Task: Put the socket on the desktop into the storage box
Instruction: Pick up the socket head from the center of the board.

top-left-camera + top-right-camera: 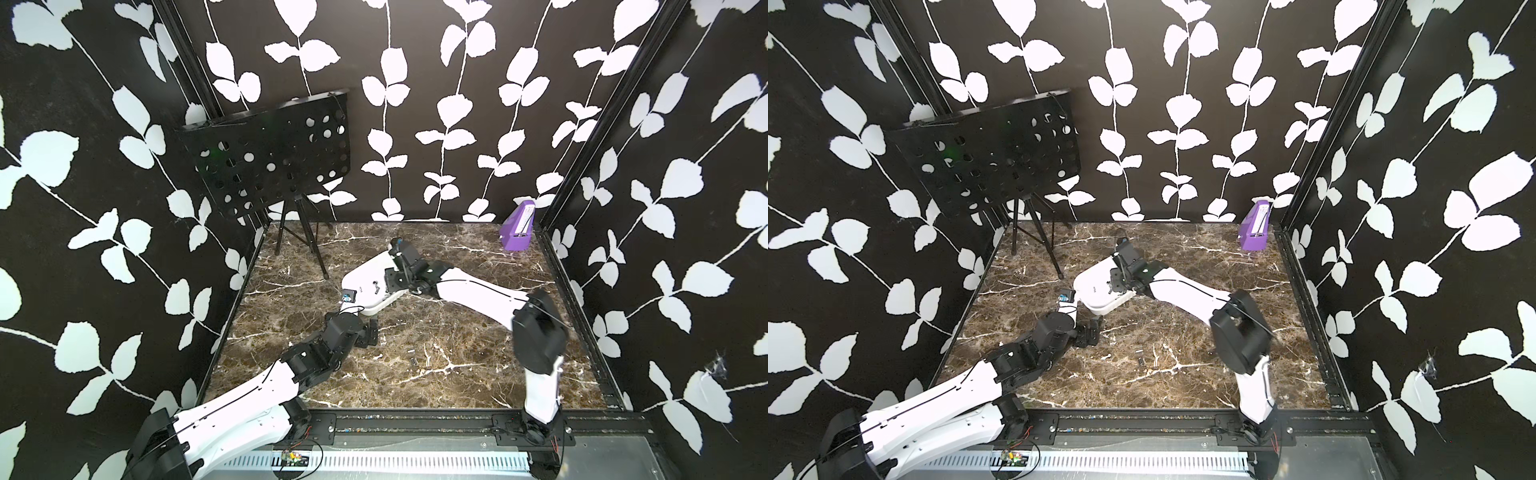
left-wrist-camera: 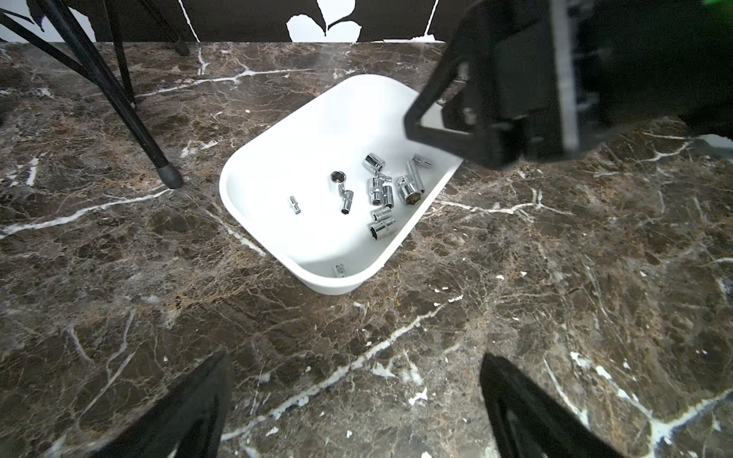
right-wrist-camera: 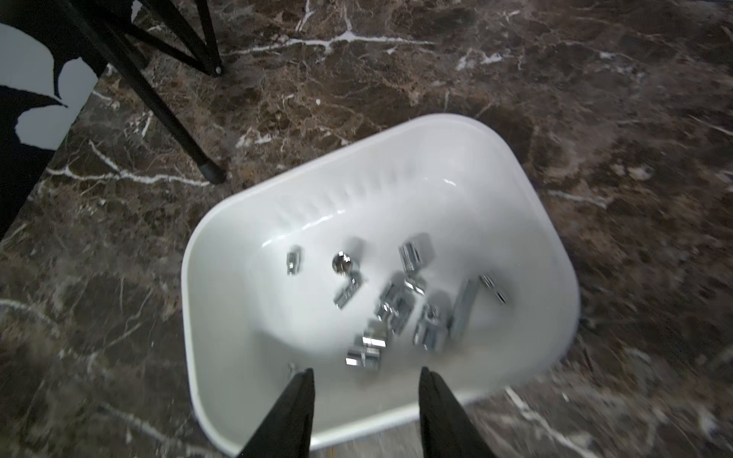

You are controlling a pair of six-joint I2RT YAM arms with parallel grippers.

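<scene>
While my right pincer [image 3: 367, 369] hangs part open and empty over the white storage box [image 3: 396, 190], chrome sockets [image 3: 392, 305] lie inside. Loose sockets [image 1: 412, 356] sit on the desk [image 1: 457, 374]. Left pincer [image 2: 355, 357] is wide open, empty.

Even, bright light falls from overhead, so shadows are soft and short: a faint one hugs the storage box [image 2: 254, 174] on the desktop [image 2: 515, 297], and a grey one pools on part of its floor in the right wrist view. In both top views the box is washed out to plain white, the pale leaves on the walls [image 1: 83, 249] glare against black, and the frame posts [image 1: 575, 166] splay outward with wide-angle distortion. The left wrist view is crisp at the sockets [image 2: 380, 190], whose chrome throws small highlights, while the right arm [image 2: 555, 79], close to the lens, is out of focus. Motion blur smears the lower part of the right wrist view.
</scene>
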